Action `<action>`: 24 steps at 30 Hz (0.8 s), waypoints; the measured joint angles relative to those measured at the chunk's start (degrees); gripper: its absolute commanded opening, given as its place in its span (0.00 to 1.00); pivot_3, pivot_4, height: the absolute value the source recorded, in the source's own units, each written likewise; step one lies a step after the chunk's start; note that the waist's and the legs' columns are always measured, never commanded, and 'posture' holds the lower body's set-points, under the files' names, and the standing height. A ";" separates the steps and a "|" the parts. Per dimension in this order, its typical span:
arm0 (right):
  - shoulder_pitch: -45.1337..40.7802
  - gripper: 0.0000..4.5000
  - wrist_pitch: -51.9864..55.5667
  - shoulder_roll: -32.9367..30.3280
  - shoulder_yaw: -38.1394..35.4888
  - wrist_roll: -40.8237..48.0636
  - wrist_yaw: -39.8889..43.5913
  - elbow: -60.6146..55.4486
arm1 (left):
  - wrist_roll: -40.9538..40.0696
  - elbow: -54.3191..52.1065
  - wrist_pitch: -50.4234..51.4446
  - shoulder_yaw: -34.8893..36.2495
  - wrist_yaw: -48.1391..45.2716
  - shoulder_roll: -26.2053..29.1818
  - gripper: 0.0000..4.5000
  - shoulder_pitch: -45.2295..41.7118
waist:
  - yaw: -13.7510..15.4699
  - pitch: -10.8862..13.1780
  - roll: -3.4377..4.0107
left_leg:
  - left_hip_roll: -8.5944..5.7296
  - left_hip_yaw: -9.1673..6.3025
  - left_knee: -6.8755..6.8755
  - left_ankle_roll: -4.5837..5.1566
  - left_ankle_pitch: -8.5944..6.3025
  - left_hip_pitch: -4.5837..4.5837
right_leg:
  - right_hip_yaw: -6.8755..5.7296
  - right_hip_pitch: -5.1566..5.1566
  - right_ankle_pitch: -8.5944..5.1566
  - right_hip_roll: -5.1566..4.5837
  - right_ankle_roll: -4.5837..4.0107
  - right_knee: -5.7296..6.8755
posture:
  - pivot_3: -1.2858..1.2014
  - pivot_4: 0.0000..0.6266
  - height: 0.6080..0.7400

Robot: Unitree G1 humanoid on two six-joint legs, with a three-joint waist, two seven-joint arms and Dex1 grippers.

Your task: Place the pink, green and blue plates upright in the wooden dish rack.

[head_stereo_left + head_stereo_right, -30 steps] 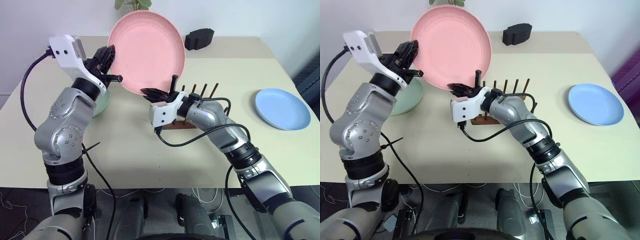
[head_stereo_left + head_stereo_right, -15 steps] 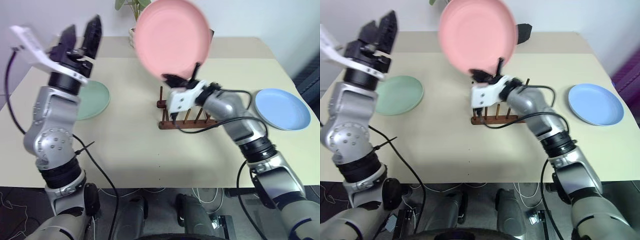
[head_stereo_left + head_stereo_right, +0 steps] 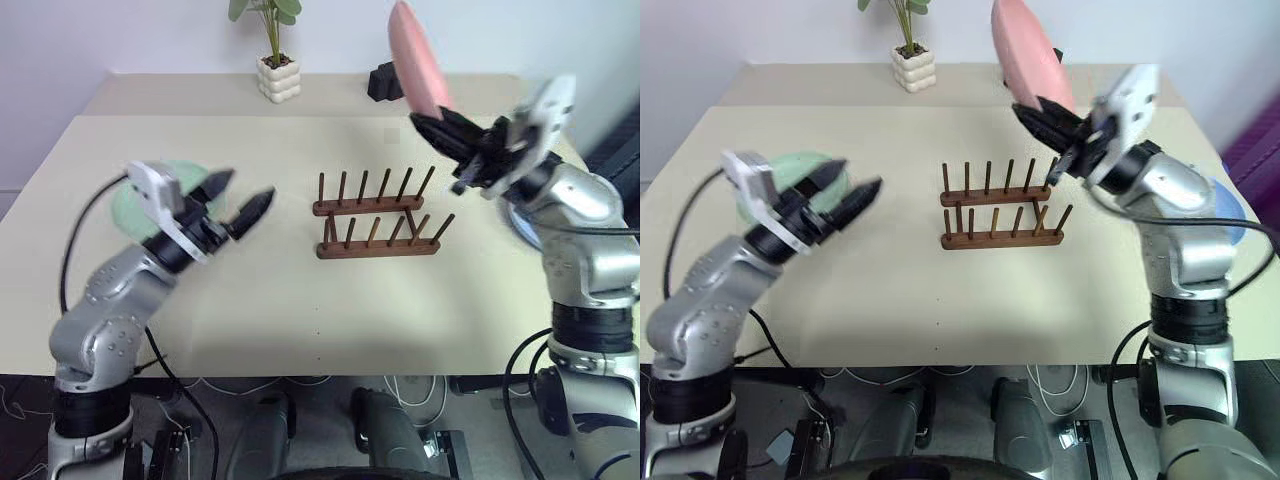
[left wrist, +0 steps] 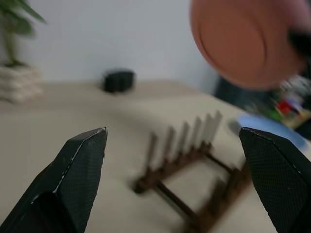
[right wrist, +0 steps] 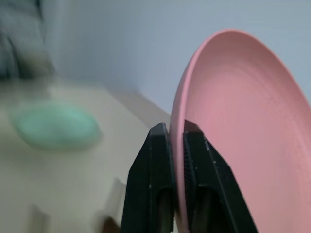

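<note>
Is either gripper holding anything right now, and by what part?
The right gripper holds the pink plate by its rim, fingers pinched on either side of the edge. The left gripper is open and holds nothing.

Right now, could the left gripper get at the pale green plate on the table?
Probably yes: the left gripper is open and holds nothing, just beside the pale green plate, with nothing lying between them.

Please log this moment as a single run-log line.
pink plate: held upright above rack | right gripper: shut on rim | left gripper: open, empty | wooden dish rack: empty
</note>
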 measured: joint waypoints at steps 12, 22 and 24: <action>4.91 0.00 18.27 0.63 -10.32 22.45 -7.16 0.17 | 3.70 -0.16 -0.21 -4.41 -5.67 0.98 0.99 4.96 | 0.05 0.01 0.04 | 0.02 0.05 0.03 0.01 0.00 -0.01 | 0.01 -0.01 -0.03 0.00 -0.04 0.00 | 0.52 0.24 0.97; 7.29 0.00 19.45 2.34 -10.40 25.23 -9.78 2.50 | 5.16 -0.16 -0.21 -5.04 -5.66 -0.19 0.99 5.47 | 0.04 0.00 0.04 | 0.01 0.06 0.03 0.02 0.00 0.00 | 0.00 -0.01 -0.03 0.01 -0.03 0.00 | 0.52 0.24 0.97; 7.35 0.00 19.46 2.42 -10.50 25.73 -10.16 2.84 | 5.30 -0.16 -0.21 -5.19 -5.66 -0.54 0.99 5.50 | 0.04 0.00 0.04 | 0.01 0.07 0.03 0.02 0.00 -0.01 | 0.00 -0.01 -0.03 0.01 -0.03 0.00 | 0.52 0.24 0.97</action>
